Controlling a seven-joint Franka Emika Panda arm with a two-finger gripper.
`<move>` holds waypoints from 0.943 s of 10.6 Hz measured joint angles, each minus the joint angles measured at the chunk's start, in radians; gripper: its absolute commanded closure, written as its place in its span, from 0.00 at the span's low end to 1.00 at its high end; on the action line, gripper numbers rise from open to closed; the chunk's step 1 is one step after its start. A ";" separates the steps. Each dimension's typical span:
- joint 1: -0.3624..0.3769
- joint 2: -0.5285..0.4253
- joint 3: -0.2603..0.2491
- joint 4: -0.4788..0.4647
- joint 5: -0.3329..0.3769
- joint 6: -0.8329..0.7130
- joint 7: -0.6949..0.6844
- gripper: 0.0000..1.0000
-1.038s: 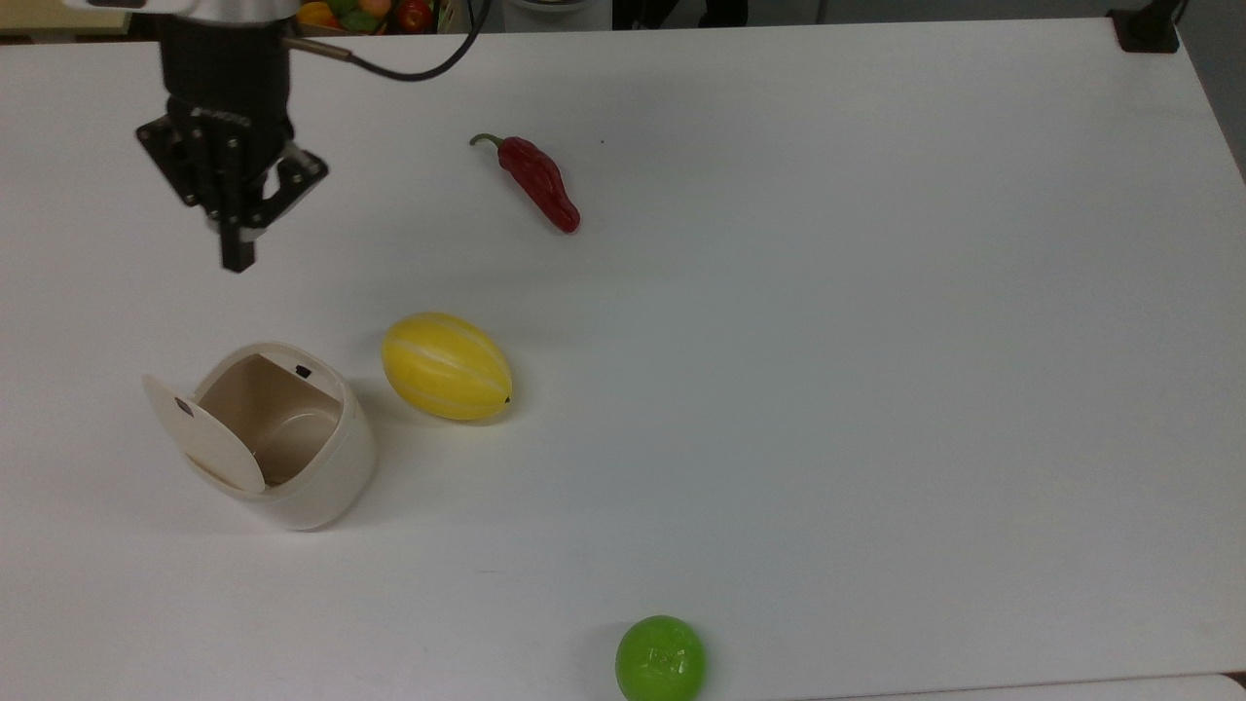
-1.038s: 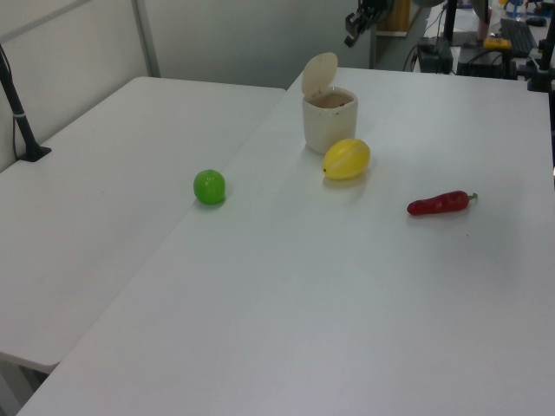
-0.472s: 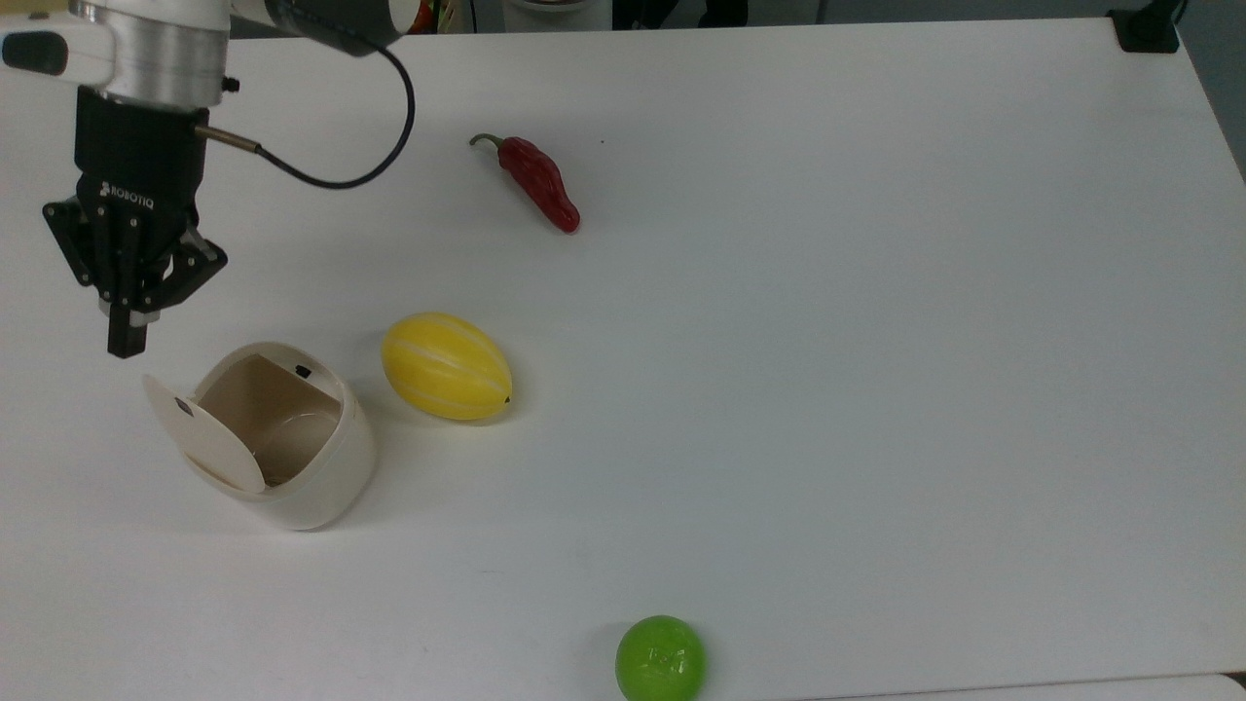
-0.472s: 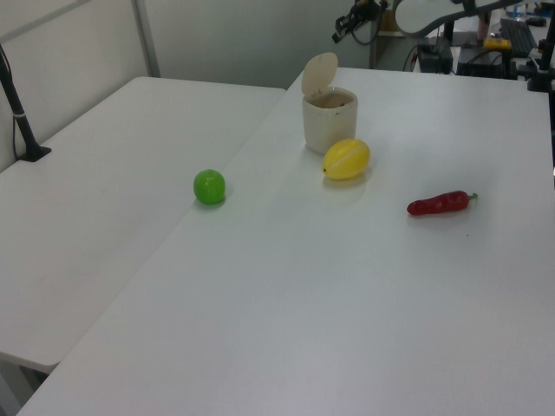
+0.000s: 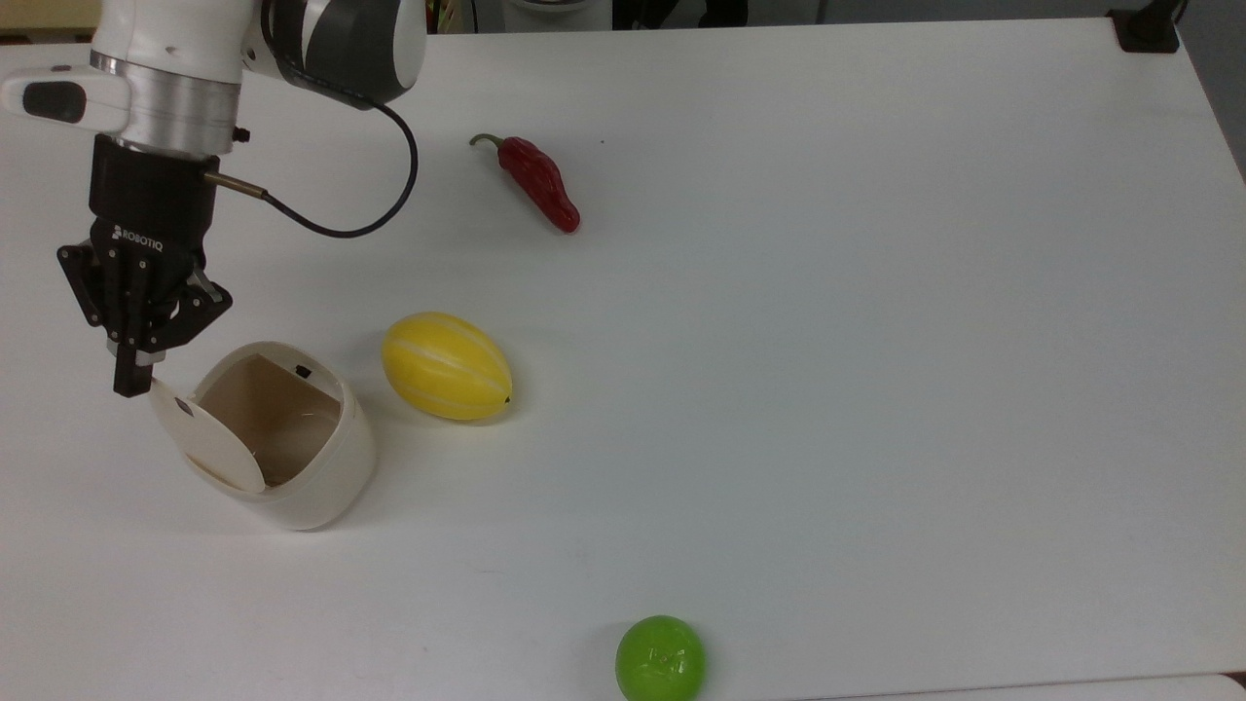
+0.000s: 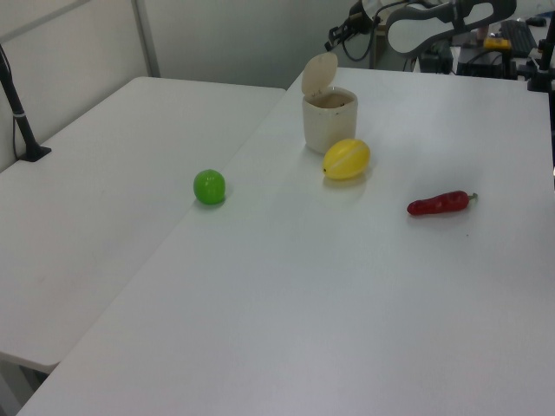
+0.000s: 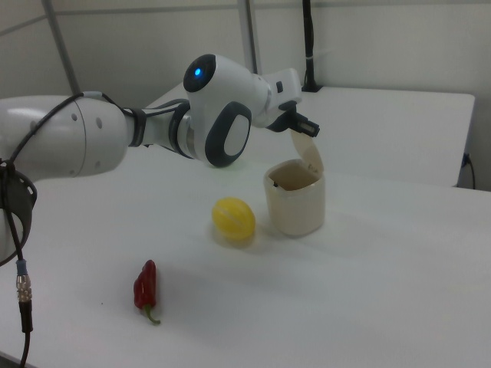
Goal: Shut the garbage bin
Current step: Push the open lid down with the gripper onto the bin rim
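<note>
— At the near-left part of the desk (image 5: 779, 389) in the top view stands the garbage bin (image 5: 292, 458), yes? Why is its lid (image 5: 204, 440) up like that?

— It is on its hinge and it stands nearly upright, so the mouth of the bin is open. In the left view the lid (image 6: 318, 73) rises above the rim, and the inside looks empty to me.

— And the pincer (image 5: 131, 375), why is it so close to the lid?

— In the top view its tip is at the upper edge of the lid, on the outer side, away from the opening. I judge it is placed there to push the lid over and down onto the rim. If it touches the lid already, I cannot tell.

— Are the fingers spread?

— No, they look pressed together and they pinch nothing. I think this is on purpose: a narrow tip is enough for pushing a flat lid.

— What about the other things?

— The yellow melon (image 5: 446, 366) lies just beside the bin, on the top view's right of it. The red pepper (image 5: 533, 179) and the green ball (image 5: 660, 658) are well apart from it. None of them is in the way of the lid, as I judge it
</note>
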State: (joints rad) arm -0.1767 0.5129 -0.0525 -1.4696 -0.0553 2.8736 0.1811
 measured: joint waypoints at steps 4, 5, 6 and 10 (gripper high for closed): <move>0.004 0.007 0.003 0.001 0.001 0.000 0.003 1.00; 0.007 0.007 0.005 -0.001 0.001 0.000 0.003 1.00; 0.009 0.007 0.007 -0.005 0.001 0.000 0.004 1.00; 0.027 -0.001 0.015 -0.005 0.001 -0.145 0.004 1.00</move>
State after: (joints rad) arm -0.1502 0.5121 -0.0370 -1.4745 -0.0538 2.7287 0.1847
